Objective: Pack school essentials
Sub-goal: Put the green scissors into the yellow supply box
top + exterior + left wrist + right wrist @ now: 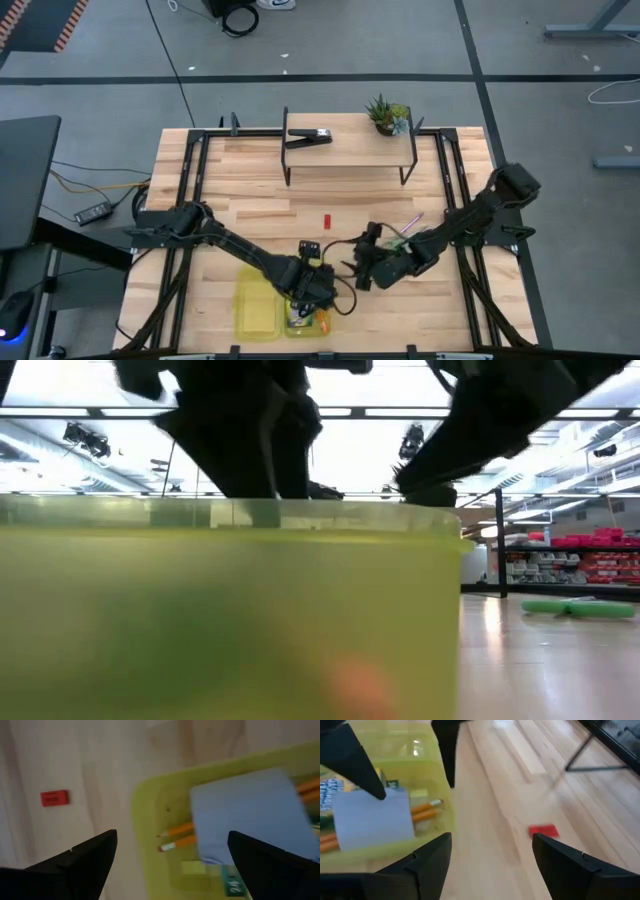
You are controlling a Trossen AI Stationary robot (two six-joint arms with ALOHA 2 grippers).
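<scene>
A yellow-green translucent box (300,318) stands near the table's near edge. In it lie a pale bluish-white block (250,815), two orange pencils (177,835) and the crayon box (330,790). My left gripper (172,865) hovers open just above the box. My right gripper (492,865) is open, low over the table to the box's right. The short red piece (327,220) lies flat on the wood beyond both grippers. The green-handled scissors (575,607) and the pink-purple pencil (413,222) lie beside my right arm.
The box's flat lid (256,310) lies to its left. A raised wooden shelf (350,152) at the far side carries the potted plant (387,114) and a black clip-like tool (312,137). Bare wood shows between the shelf and the grippers.
</scene>
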